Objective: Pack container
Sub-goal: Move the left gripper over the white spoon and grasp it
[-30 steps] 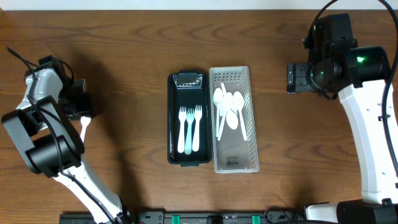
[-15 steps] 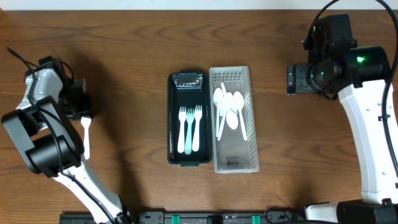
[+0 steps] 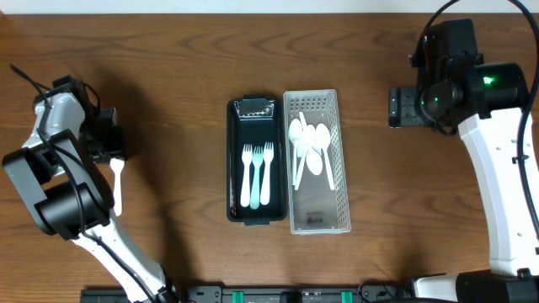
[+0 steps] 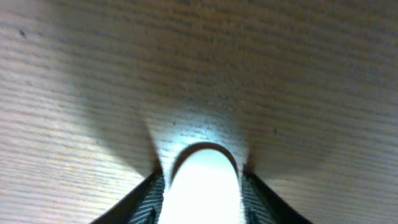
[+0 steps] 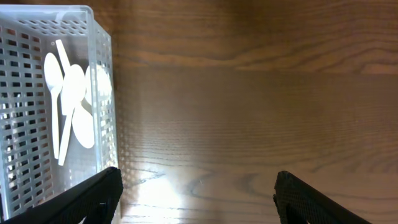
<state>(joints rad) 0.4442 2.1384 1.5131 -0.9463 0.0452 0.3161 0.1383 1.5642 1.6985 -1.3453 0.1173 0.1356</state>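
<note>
A black container [image 3: 232,168] in the middle of the table holds two white forks [image 3: 258,172] and a pale teal one. Beside it, a white perforated basket [image 3: 337,151] holds several white spoons [image 3: 310,147]. At the far left a white plastic utensil [image 3: 116,187] lies on the wood, its upper end under my left gripper [image 3: 112,153]. In the left wrist view that rounded white end [image 4: 202,177] fills the gap of my left gripper [image 4: 202,196], with a pad close on each side; contact is unclear. My right gripper [image 5: 196,186] hangs open and empty over bare wood, right of the basket [image 5: 106,93].
The brown wooden table [image 3: 168,67] runs across the whole view. The left arm's black cable [image 3: 25,77] loops near the left edge. The right arm's white link [image 3: 497,185] stretches down the right side.
Over the first half second more of the white utensil came out from under the left gripper, lying lower on the table. Nothing has shifted since; the right arm has stayed still.
</note>
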